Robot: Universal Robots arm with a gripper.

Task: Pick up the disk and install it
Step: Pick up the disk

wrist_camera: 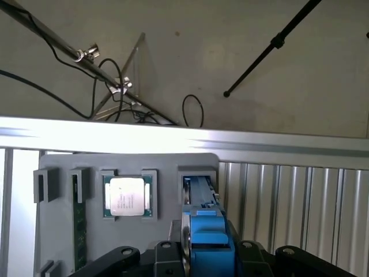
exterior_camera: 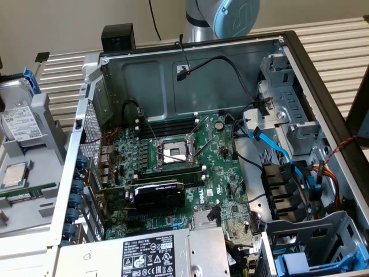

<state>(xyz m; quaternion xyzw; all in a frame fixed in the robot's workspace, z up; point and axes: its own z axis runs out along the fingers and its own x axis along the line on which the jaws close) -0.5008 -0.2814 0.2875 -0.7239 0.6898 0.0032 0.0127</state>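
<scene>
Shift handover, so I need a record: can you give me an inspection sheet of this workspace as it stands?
surface: ribbed metal table, carrying the open computer case and a grey parts tray.
job's things: disk in its blue carrier, in the tray's slot.
clutter: CPU chip and memory stick in the tray.
grippers: gripper at the disk's carrier; grip cannot be told.
cables: blue data cable and black leads loose inside the case.
surroundings: black stand legs and a looped cable beyond the table.

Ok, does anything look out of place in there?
The CPU socket on the motherboard has its levers raised and holds a chip; another CPU chip lies outside the case in the grey tray.
</scene>
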